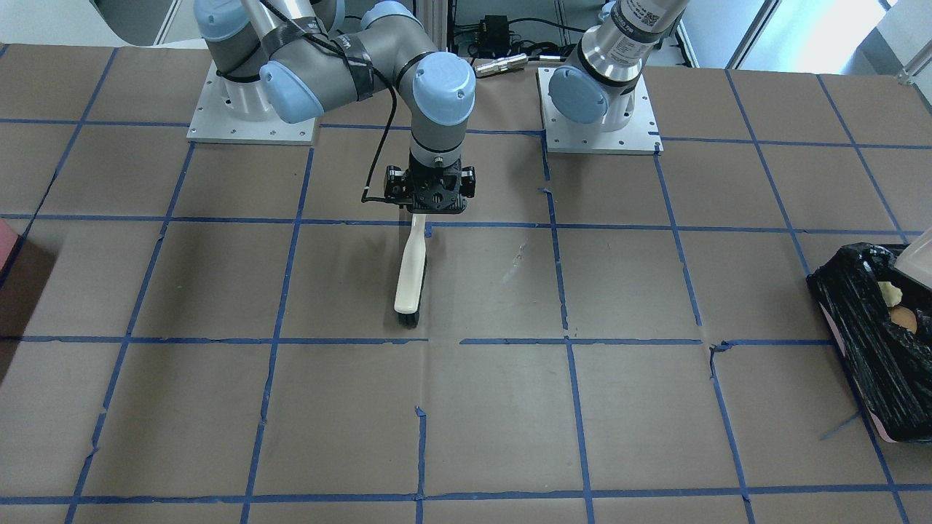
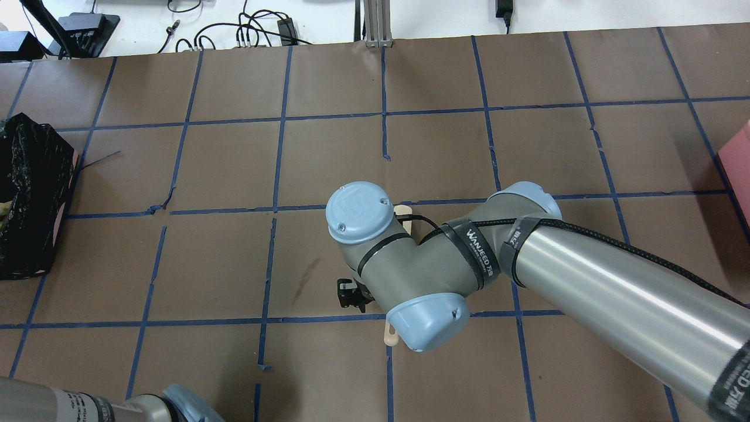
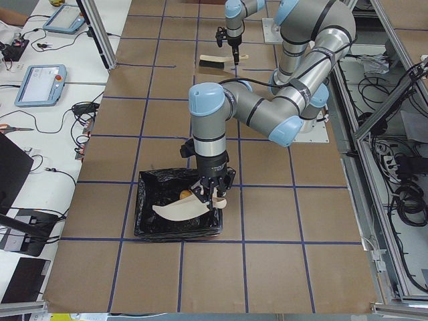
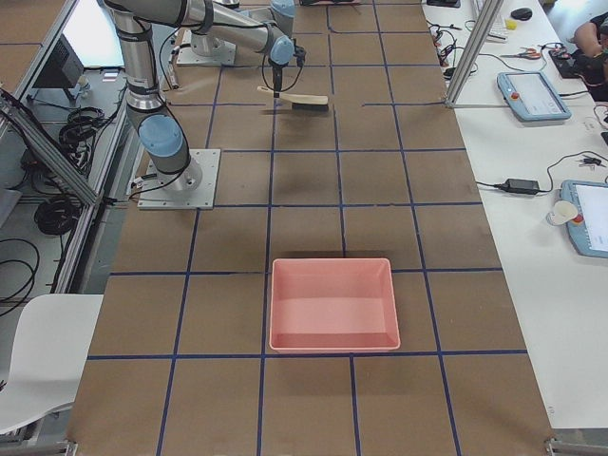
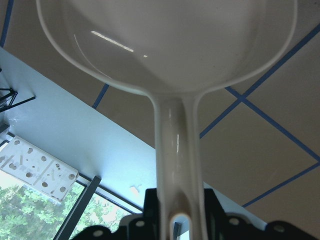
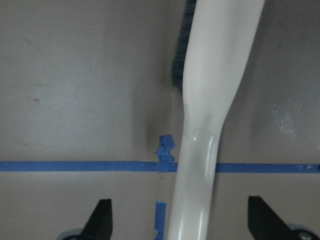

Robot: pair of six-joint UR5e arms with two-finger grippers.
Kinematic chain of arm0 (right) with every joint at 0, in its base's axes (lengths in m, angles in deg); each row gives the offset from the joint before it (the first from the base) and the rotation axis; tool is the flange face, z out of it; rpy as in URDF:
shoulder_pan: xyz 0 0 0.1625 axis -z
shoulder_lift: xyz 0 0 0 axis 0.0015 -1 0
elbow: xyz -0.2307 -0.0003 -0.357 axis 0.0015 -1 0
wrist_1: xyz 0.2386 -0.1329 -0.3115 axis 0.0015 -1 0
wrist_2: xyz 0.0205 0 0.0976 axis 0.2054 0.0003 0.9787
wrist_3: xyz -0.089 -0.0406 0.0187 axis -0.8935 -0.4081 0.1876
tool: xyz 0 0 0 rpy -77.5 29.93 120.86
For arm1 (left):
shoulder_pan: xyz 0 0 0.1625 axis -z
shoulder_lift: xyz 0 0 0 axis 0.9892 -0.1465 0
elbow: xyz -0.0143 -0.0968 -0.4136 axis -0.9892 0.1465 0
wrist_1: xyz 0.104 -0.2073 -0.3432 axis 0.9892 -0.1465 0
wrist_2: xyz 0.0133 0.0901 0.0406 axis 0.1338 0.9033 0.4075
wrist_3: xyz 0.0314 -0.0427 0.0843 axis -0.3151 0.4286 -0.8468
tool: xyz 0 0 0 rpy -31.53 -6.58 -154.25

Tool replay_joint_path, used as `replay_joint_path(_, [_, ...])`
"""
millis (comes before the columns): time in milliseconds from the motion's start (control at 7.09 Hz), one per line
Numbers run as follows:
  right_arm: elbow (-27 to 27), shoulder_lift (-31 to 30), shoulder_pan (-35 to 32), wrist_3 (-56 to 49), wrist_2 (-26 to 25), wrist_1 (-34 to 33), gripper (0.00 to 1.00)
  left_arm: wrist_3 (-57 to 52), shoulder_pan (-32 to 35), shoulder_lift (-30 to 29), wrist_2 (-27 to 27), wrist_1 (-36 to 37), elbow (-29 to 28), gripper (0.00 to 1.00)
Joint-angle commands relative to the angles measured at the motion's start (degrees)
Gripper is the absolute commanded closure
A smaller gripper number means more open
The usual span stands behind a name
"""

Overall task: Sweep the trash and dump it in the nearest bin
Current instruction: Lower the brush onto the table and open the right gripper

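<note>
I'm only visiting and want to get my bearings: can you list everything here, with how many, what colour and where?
table: one, brown with a blue tape grid, under everything.
bin: one, lined with a black bag, at the table's end on the robot's left.
trash: two pieces visible, one orange-brown and one pale, inside the bin.
dustpan: one, cream, held over the bin.
brush: one, white handle with dark bristles, mid-table.
pink tray: one, on the table toward the robot's right end.
left tool: one, black, shut on the dustpan's handle.
right tool: one, black, open just above the brush's handle.
</note>
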Motion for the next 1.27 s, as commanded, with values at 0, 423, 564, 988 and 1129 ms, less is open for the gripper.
replay_joint_path(0, [-0.43, -0.39, 1.12, -0.93, -0.17, -0.07, 0.00, -0.56, 0.17, 0.34, -0.94, 0.33, -1.08, 0.99])
replay_joint_path(423, [-14.08, -1.36, 7.26, -7.58, 0.35, 16.90, 0.00, 0.49, -4.84, 2.35, -11.12, -3.52, -3.20, 0.99])
replay_joint_path(564, [-19.45, -1.27, 10.33, -12.05, 0.35, 22.72, 0.00, 1.98, -4.84, 4.02, -15.07, -6.06, -2.58, 0.99])
replay_joint_path(988, [-30.91, -1.71, 21.40, -24.46, 2.20, 34.37, 0.00, 7.50, -2.92, 4.65, -26.15, -14.93, -1.88, 0.99])
replay_joint_path(1129, [-30.93, -3.10, 24.39, -28.40, 2.02, 33.51, 0.00, 9.79, 0.31, 4.91, -29.05, -16.01, -0.57, 0.99])
